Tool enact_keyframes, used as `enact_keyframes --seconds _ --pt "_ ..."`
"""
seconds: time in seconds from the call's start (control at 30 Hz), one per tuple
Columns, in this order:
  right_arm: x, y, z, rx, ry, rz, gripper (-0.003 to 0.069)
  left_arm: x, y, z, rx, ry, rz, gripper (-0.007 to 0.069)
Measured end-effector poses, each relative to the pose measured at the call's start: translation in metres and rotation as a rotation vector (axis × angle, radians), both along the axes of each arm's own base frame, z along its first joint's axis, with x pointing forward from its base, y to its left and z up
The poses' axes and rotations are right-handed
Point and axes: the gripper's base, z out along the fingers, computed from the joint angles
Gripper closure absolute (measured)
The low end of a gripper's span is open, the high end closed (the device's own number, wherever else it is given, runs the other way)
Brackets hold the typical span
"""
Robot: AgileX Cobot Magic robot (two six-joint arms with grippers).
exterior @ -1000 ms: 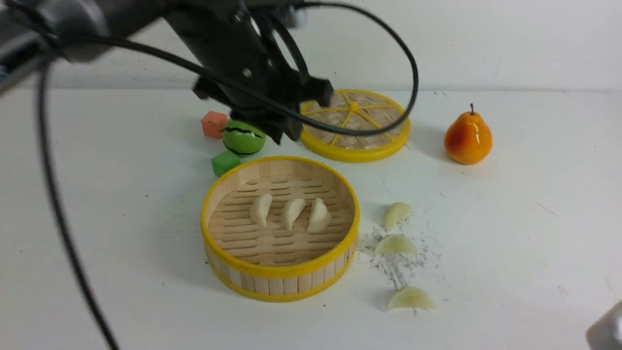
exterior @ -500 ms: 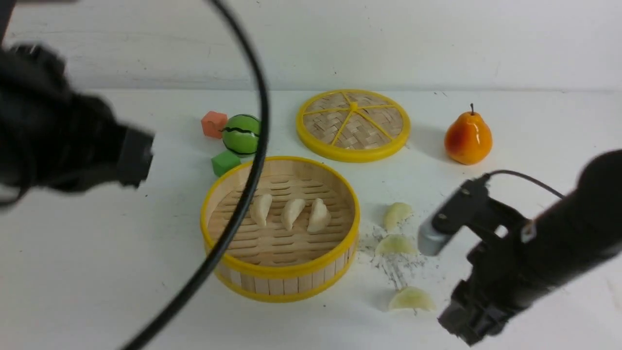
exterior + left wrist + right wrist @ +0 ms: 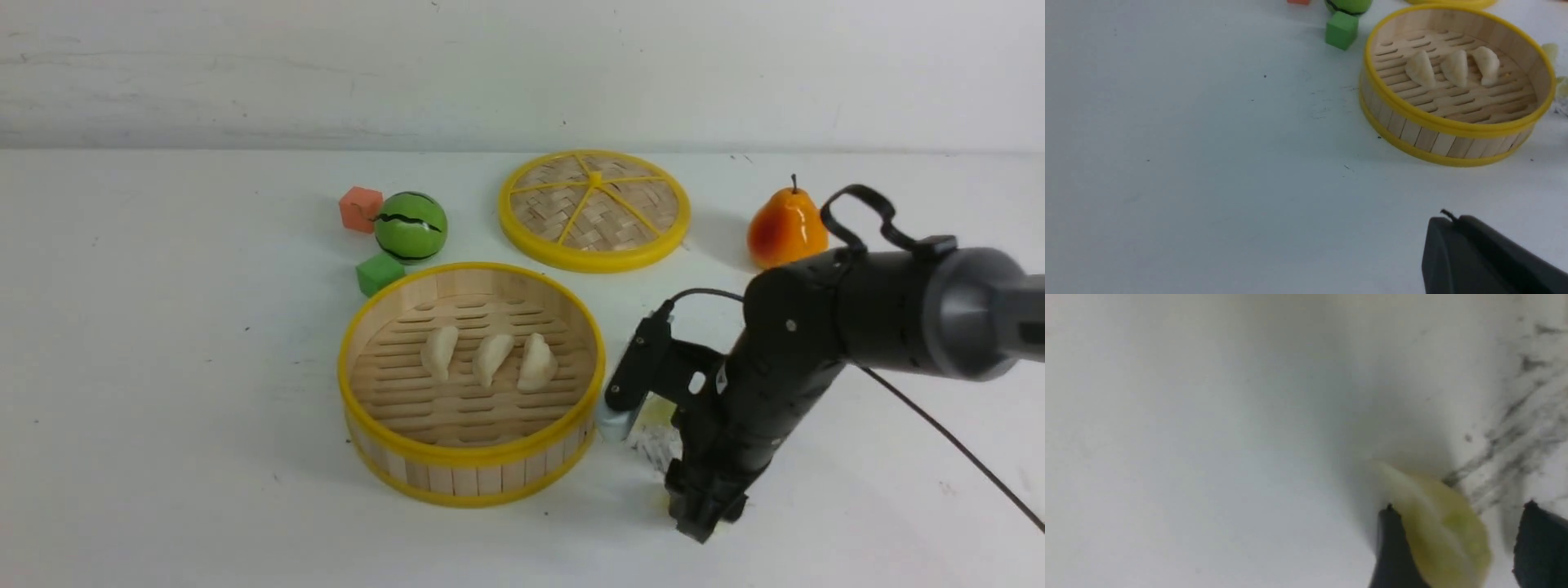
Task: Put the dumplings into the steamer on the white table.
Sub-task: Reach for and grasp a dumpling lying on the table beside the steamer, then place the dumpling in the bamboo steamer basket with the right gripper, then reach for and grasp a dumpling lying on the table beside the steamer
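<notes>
The table (image 3: 163,367) was white and flecked with dark specks, with a patch of grey scuffs (image 3: 1515,428) by the right claw (image 3: 702,514). A plain white wall (image 3: 326,73) stood behind.

The right arm (image 3: 857,318) covered the ground just right of the steamer (image 3: 469,454), so the front view hid nearly all of the green dumplings there. The blurred right wrist view showed one green dumpling (image 3: 1441,526) lying on the table between the fingers (image 3: 1392,551). The right claw stood wide open around it, one finger just beside it and the other apart, with no grip. In the left wrist view, two more pale pieces (image 3: 1551,50) were cut off at the frame's edge beside the steamer. The left claw (image 3: 1453,245) showed only as a dark corner in that view. It was closed, with nothing seen in it.

Three cream dumplings (image 3: 492,358) lay in a row on the steamer's slatted floor. Farther back were one lid (image 3: 594,208), one pear (image 3: 780,233) partly behind the arm, one striped ball (image 3: 411,226), an orange cube (image 3: 360,208) and a green cube (image 3: 379,273).
</notes>
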Motion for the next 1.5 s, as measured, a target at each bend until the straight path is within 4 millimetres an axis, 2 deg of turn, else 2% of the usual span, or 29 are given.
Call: enact_keyframes --seconds 0.1,0.13,0.27,0.4,0.43,0.5,0.6,0.67,0.73,0.8,0.83,0.9,0.93,1.07,1.1,1.17,1.23,1.4,1.43,1.47,1.5 --pt "-0.004 0.002 0.000 0.009 0.059 -0.012 0.0439 -0.003 0.002 -0.013 0.005 0.012 0.001 0.0639" --pt "-0.005 0.002 0.000 0.010 0.073 -0.015 0.0455 -0.003 0.002 -0.016 0.009 0.019 0.003 0.0639" --pt "-0.010 0.003 0.007 -0.001 0.196 -0.060 0.0449 -0.001 0.001 -0.028 0.030 0.047 0.004 0.0639" --pt "-0.001 0.011 0.037 0.033 0.238 -0.202 0.0450 0.000 0.000 -0.026 0.021 0.007 -0.005 0.0639" --pt "0.000 0.012 0.039 0.038 0.239 -0.211 0.0450 0.000 0.000 -0.026 0.020 0.006 -0.005 0.0639" --pt "0.007 0.025 0.069 0.133 0.258 -0.325 0.0450 -0.002 0.000 -0.022 -0.011 -0.065 -0.018 0.0639" --pt "0.011 0.049 0.098 0.268 0.234 -0.349 0.0450 -0.006 0.001 -0.026 -0.043 -0.124 -0.026 0.0639" --pt "0.012 0.071 0.114 0.363 0.177 -0.328 0.0450 -0.009 0.004 -0.032 -0.040 -0.161 -0.025 0.0639" --pt "0.014 0.092 0.121 0.436 0.128 -0.317 0.0450 -0.011 0.007 -0.036 -0.019 -0.200 -0.017 0.0639" --pt "0.018 0.108 0.119 0.482 0.102 -0.326 0.0450 -0.012 0.009 -0.037 -0.001 -0.228 -0.007 0.0639" --pt "0.023 0.121 0.110 0.506 0.095 -0.346 0.0450 -0.013 0.010 -0.037 0.005 -0.241 -0.002 0.0639" --pt "0.031 0.134 0.088 0.499 0.100 -0.381 0.0450 -0.013 0.011 -0.036 0.002 -0.251 0.004 0.0639" --pt "0.033 0.136 0.084 0.498 0.100 -0.393 0.0450 -0.013 0.011 -0.036 0.000 -0.250 0.004 0.0639" --pt "0.044 0.144 0.035 0.421 0.165 -0.483 0.0450 -0.013 0.011 -0.036 -0.007 -0.251 0.007 0.0639" --pt "0.045 0.145 0.030 0.413 0.172 -0.491 0.0450 -0.013 0.011 -0.036 -0.007 -0.251 0.008 0.0639" --pt "0.046 0.146 0.032 0.425 0.170 -0.504 0.0440 -0.013 0.011 -0.036 -0.005 -0.252 0.008 0.0639" --pt "0.046 0.146 0.031 0.425 0.174 -0.510 0.0400 -0.013 0.011 -0.036 -0.005 -0.253 0.008 0.0639" --pt "0.044 0.145 0.044 0.447 0.167 -0.522 0.0229 -0.013 0.011 -0.036 -0.004 -0.253 0.008 0.0638" --pt "0.042 0.143 0.059 0.472 0.151 -0.518 0.0169 -0.013 0.011 -0.036 -0.004 -0.253 0.008 0.0638" --pt "0.042 0.142 0.063 0.479 0.146 -0.518 0.0157 -0.013 0.011 -0.036 -0.004 -0.253 0.008 0.0638" --pt "0.039 0.138 0.081 0.500 0.123 -0.509 0.0125 -0.013 0.011 -0.036 -0.004 -0.253 0.008 0.0638"
